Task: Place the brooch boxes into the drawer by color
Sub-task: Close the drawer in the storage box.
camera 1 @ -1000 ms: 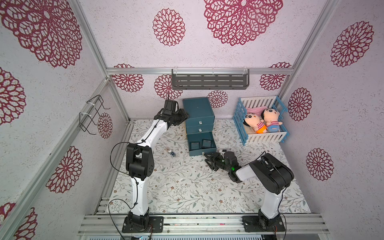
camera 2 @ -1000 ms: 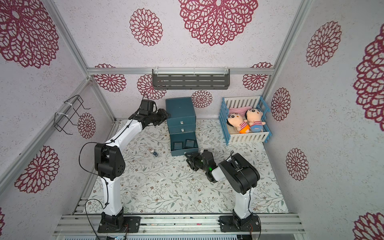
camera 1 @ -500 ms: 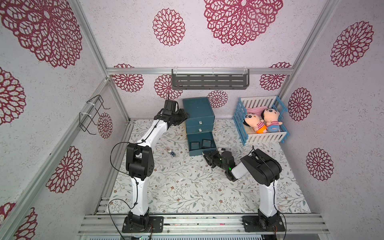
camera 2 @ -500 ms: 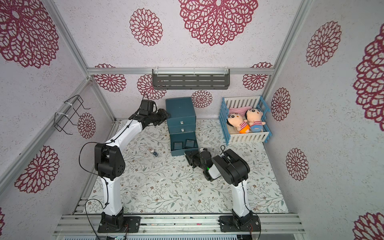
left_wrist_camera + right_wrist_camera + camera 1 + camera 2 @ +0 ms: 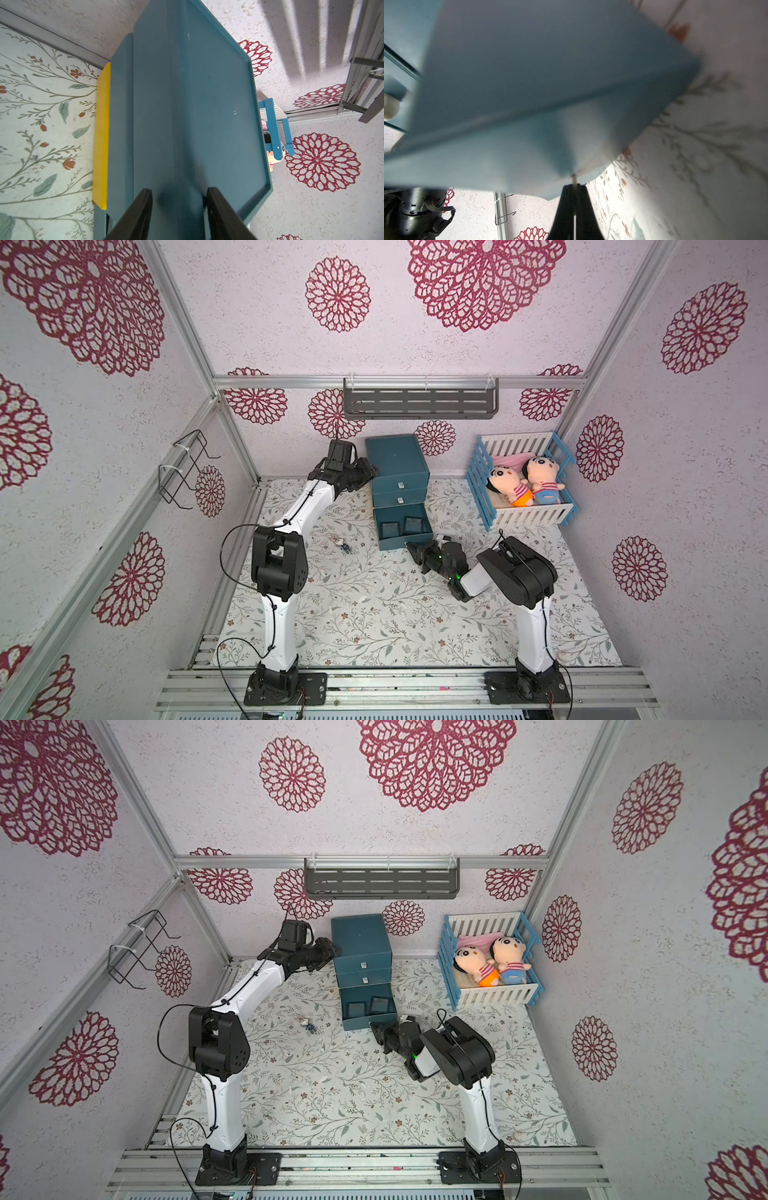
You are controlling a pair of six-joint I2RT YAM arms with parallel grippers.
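The teal drawer (image 5: 397, 456) (image 5: 360, 936) stands against the back wall with its bottom tray (image 5: 405, 541) pulled out. Two black brooch boxes (image 5: 390, 529) (image 5: 412, 525) lie side by side in that tray. My right gripper (image 5: 411, 548) (image 5: 574, 186) is shut, its tips against the tray's blurred front panel, with nothing clearly held. My left gripper (image 5: 369, 476) (image 5: 178, 195) is open, its fingers (image 5: 143, 205) resting on the chest's left upper edge (image 5: 187, 104). A yellow strip (image 5: 101, 135) runs along the chest's foot; I cannot tell what it is.
A blue-and-white crib (image 5: 523, 485) with two dolls stands at the back right. A small trinket (image 5: 345, 546) lies on the floral mat left of the open tray. A grey shelf (image 5: 419, 402) hangs on the back wall and a wire rack (image 5: 187, 468) on the left wall.
My right gripper has closed and edged up to the open tray's front, its elbow swinging left. The left arm has not moved.
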